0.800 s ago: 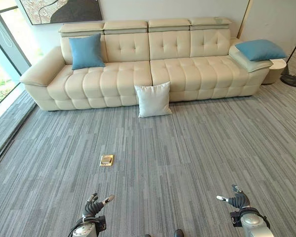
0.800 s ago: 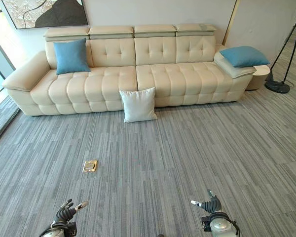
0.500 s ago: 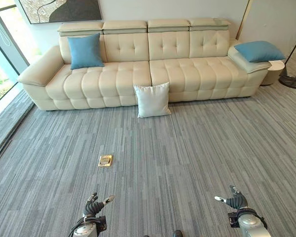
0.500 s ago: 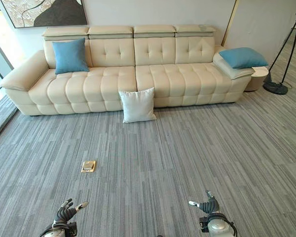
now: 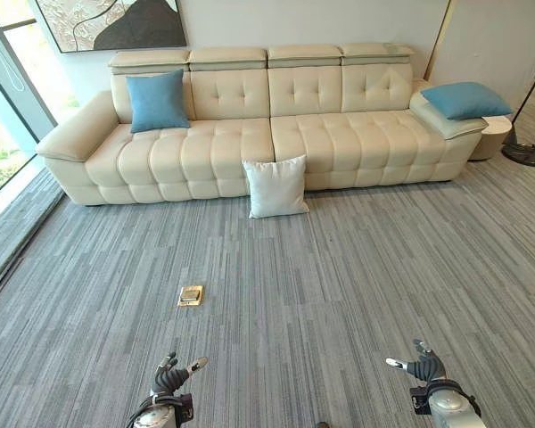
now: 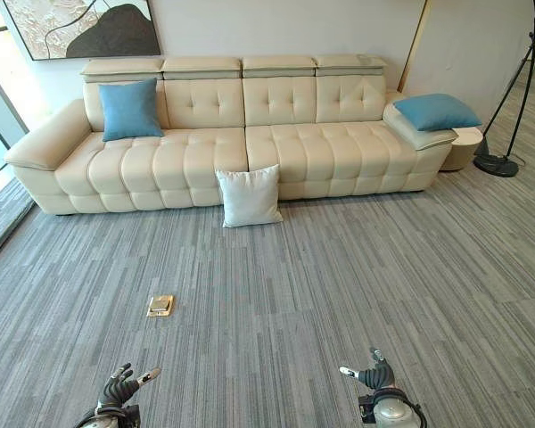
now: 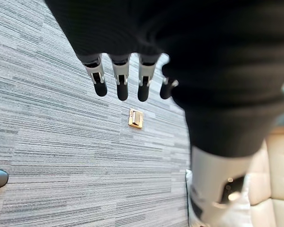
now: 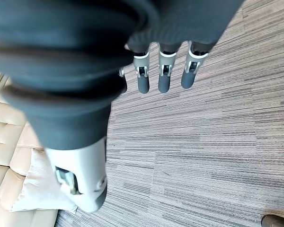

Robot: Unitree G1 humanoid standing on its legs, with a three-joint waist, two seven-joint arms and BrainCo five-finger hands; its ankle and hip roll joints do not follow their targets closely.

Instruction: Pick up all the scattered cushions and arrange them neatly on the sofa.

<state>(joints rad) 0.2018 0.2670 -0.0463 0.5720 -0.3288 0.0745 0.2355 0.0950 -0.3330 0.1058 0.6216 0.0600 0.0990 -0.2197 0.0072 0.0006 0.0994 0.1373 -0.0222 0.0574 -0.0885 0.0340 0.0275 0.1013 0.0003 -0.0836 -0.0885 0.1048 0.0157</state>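
White square cushion (image 5: 277,186) upright on grey striped carpet (image 5: 339,267), leaning against cream tufted leather sofa (image 5: 250,134). Two blue cushions (image 5: 157,101) on sofa, one per end. Left robot hand (image 5: 171,378) and right robot hand (image 5: 421,366) low above carpet, fingers relaxed, empty.

White cushion (image 5: 277,187) leans against the sofa (image 5: 250,143) front on grey carpet (image 5: 339,285)
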